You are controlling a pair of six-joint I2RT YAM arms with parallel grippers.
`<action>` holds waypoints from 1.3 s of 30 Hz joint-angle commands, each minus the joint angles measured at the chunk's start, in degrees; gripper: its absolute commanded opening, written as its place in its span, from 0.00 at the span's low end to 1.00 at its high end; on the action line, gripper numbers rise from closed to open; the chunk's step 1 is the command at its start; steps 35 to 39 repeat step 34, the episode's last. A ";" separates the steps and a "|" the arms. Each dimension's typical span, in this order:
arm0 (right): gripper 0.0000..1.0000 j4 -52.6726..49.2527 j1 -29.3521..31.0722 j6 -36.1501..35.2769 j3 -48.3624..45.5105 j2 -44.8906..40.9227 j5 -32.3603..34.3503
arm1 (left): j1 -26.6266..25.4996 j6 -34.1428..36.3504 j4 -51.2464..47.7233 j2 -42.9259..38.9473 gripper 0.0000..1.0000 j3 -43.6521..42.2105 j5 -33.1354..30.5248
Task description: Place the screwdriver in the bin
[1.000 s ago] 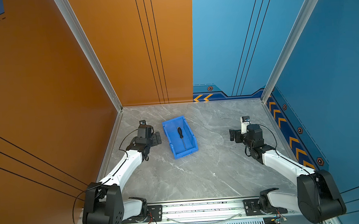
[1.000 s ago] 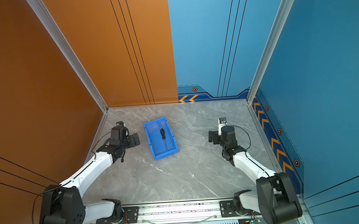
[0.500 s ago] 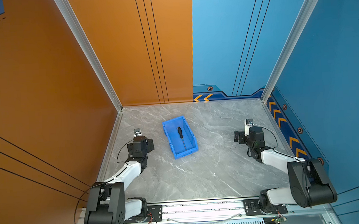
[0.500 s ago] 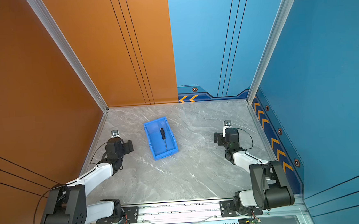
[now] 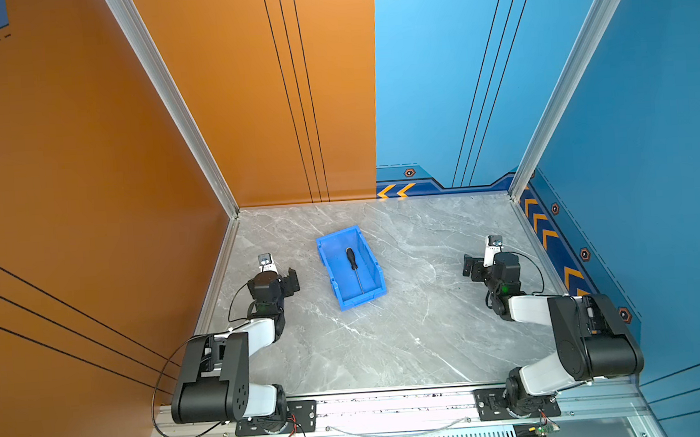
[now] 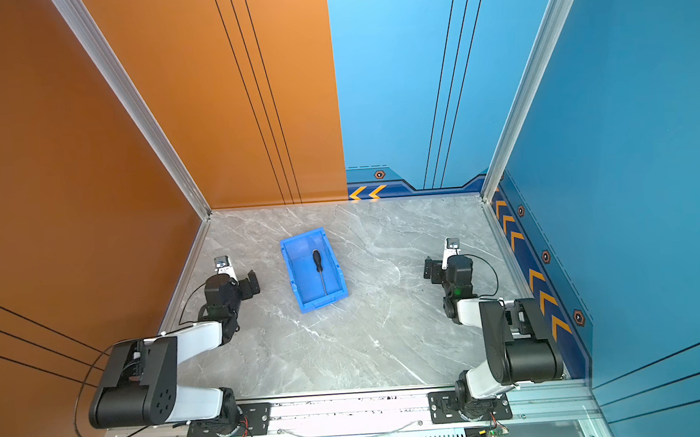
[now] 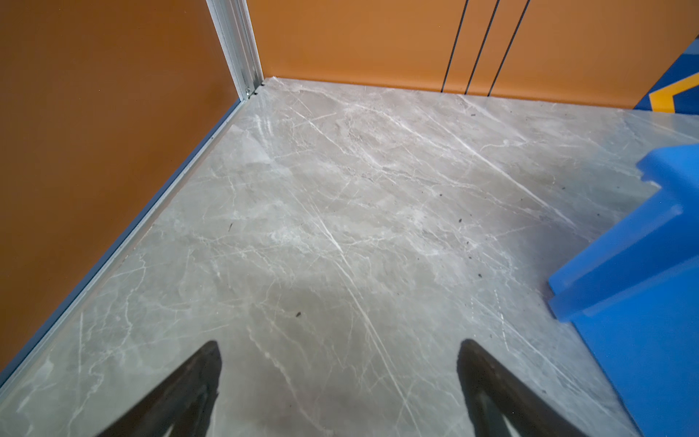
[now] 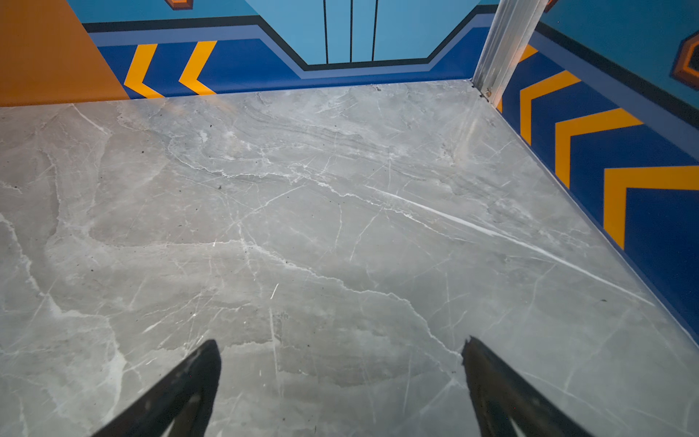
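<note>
Grey marble table [image 5: 389, 350] is carrying it all. Near the front, the left arm [image 5: 259, 331] and right arm [image 5: 528, 308] are sitting low at the sides, their jaws standing wide open and holding nothing. Farther back, the screwdriver [image 5: 351, 261] is lying flat inside the blue bin [image 5: 326, 266] between them.

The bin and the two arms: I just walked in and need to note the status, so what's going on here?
The screwdriver lies inside the blue bin, handle toward the back wall, so the job looks done. Nothing is being handled right now. The left gripper and the right gripper are both open and empty, over the table on either side of the bin and apart from it.
</note>
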 commanded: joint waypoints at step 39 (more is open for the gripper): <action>1.00 8.66 1.31 0.27 -2.74 1.77 3.64 | -2.64 6.42 12.68 8.17 0.98 -1.19 4.23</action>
